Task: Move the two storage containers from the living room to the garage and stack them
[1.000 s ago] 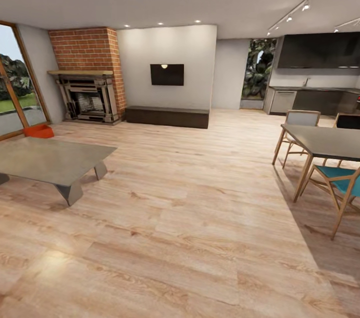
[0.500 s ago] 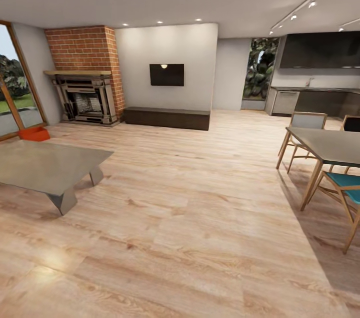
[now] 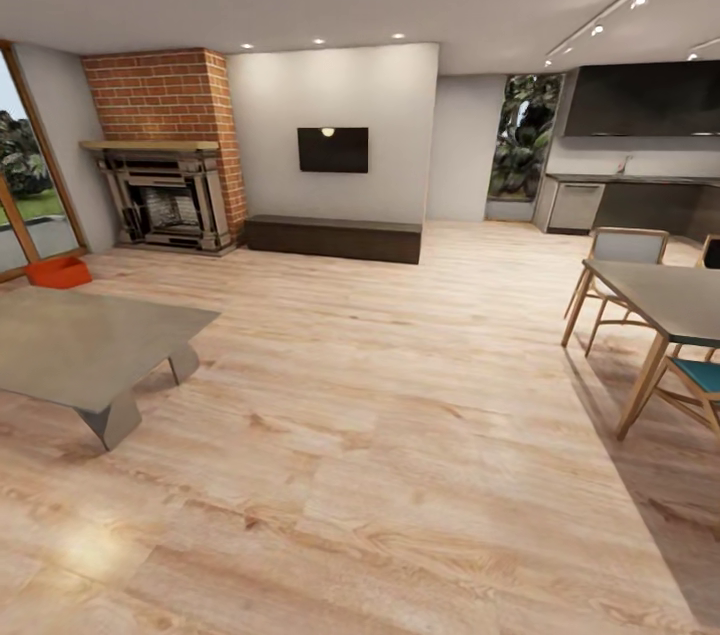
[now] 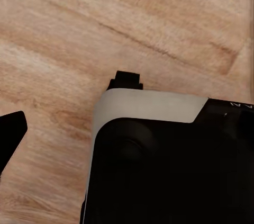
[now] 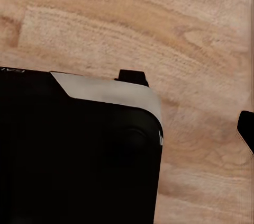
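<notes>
Facing the living room, I see one orange bin (image 3: 58, 272) beside the coffee table (image 3: 90, 345); my claws' openness I cannot tell.

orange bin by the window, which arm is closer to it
Left, likely. The orange bin lies far ahead on the robot's left; both wrist views face wood floor, so neither arm is near it.
</notes>
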